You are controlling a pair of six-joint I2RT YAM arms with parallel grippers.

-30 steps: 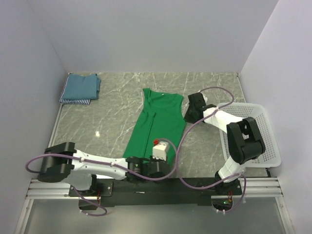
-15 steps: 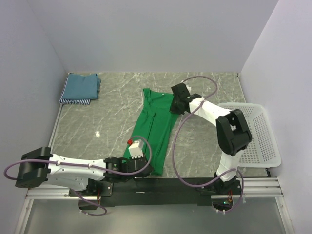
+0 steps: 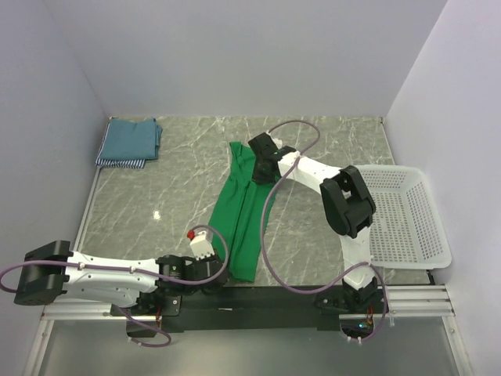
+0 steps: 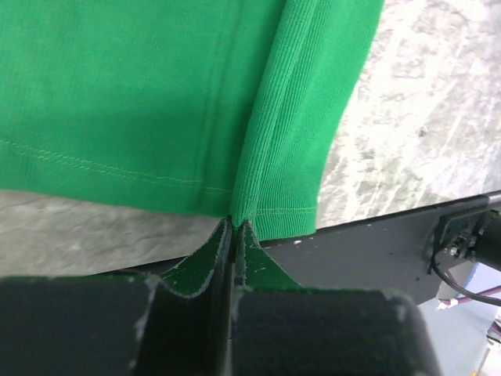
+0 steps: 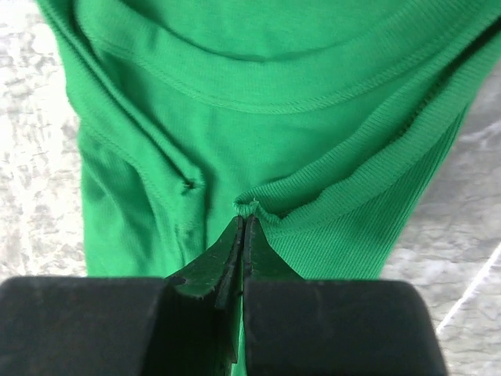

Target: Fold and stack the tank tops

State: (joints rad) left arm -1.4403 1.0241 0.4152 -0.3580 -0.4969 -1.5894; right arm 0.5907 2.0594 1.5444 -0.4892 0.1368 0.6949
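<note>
far left at the back, the teal top (image 3: 131,137) lies folded on the striped one (image 3: 121,163). my left hand (image 4: 233,229) is pressed together on the near hem of the green top (image 3: 241,215), which lies long in the middle of the table (image 3: 172,196), its right side doubled over. my right hand (image 5: 244,223) pinches a pucker of strap edge by the neckline. i judge both bites thin: an uneven pull could slip the cloth free or drag the fold askew.

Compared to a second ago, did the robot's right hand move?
Yes. The right gripper slid left, farther from the white basket, pulling the edge of the green tank top over the rest of it.
</note>
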